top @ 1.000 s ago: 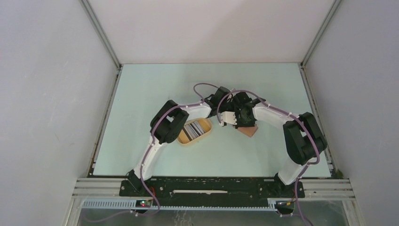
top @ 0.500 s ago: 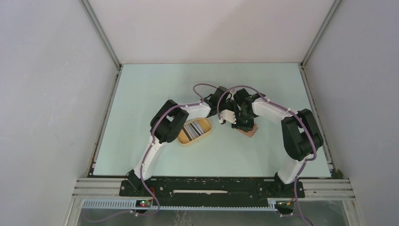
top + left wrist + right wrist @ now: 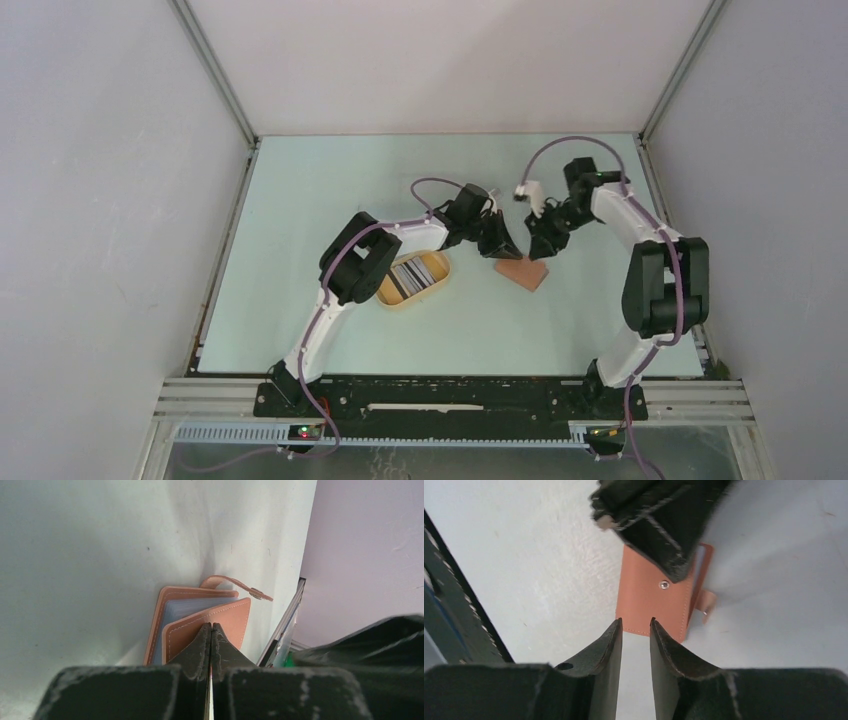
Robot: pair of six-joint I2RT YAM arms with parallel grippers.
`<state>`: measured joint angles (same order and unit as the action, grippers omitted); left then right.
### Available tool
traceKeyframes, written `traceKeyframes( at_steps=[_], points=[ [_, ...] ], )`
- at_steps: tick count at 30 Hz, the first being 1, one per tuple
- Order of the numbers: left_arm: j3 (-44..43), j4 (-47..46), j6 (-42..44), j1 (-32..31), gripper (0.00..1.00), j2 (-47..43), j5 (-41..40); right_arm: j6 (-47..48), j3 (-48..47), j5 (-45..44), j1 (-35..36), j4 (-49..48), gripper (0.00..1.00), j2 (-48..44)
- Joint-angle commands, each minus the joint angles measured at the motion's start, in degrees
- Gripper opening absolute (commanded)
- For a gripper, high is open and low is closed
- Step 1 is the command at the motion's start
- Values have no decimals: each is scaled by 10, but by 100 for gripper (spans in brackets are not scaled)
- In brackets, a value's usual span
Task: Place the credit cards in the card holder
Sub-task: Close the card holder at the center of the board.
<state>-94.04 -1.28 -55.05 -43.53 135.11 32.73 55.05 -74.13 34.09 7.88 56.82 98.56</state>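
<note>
The card holder [image 3: 525, 272] is a reddish-brown wallet lying on the table, partly open, with its light blue lining and snap tab [image 3: 235, 584] showing in the left wrist view [image 3: 227, 620]. My left gripper [image 3: 503, 250] is shut, its tips [image 3: 210, 626] together on the holder's top cover; no card shows between them. My right gripper [image 3: 547, 240] is open a little and empty [image 3: 636, 622], just off the holder's far edge. The credit cards [image 3: 415, 276] lie as a striped stack in the yellow tray.
The yellow oval tray [image 3: 392, 297] sits left of the holder, under the left arm's forearm. The left gripper's fingers [image 3: 664, 535] reach over the holder in the right wrist view. The enclosure's walls and metal frame rail [image 3: 285, 625] border the table.
My right gripper has risen from the card holder, uncovering more of it. The left gripper has stayed at the holder. The cards have not moved.
</note>
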Motion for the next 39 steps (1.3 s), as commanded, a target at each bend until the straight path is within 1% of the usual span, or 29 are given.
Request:
traceKeyframes(
  at_steps=[1,2,4,7,9,12,14,16,18,21,24,30,33,39],
  points=[
    [39,75,21,-22,0,17,-28,-102,-23,149,-69,-6,35,-18],
    [39,68,18,-22,1,13,-26,-121,-23,161,-81,-16,36,-15],
    [38,53,9,-22,3,3,-21,-159,-26,173,-105,-35,42,-3],
    [33,30,1,-20,10,-16,-17,-201,-46,150,-118,-47,45,33],
    [31,16,-2,-18,14,-32,-18,-200,-65,142,-120,-33,48,56],
    [22,-6,-5,-16,21,-58,-13,-198,-87,115,-116,-29,48,76],
    [15,-11,-6,-14,23,-73,-10,-187,-109,95,-112,-10,48,95],
    [17,-15,-4,-14,25,-94,-9,-179,-133,78,-107,9,45,116],
    [29,-17,1,-11,26,-113,-14,-173,-140,61,-105,13,43,122],
    [68,-23,18,-6,26,-148,-29,-163,-141,29,-97,12,42,126],
    [106,-24,42,1,27,-177,-47,-151,-146,15,-86,22,41,134],
    [156,-30,59,4,26,-191,-54,-156,-151,7,-80,23,39,146],
    [162,-43,54,3,25,-186,-49,-160,-161,-6,-80,24,37,157],
    [147,-44,54,1,24,-173,-41,-159,-180,-15,-80,34,32,173]
  ],
)
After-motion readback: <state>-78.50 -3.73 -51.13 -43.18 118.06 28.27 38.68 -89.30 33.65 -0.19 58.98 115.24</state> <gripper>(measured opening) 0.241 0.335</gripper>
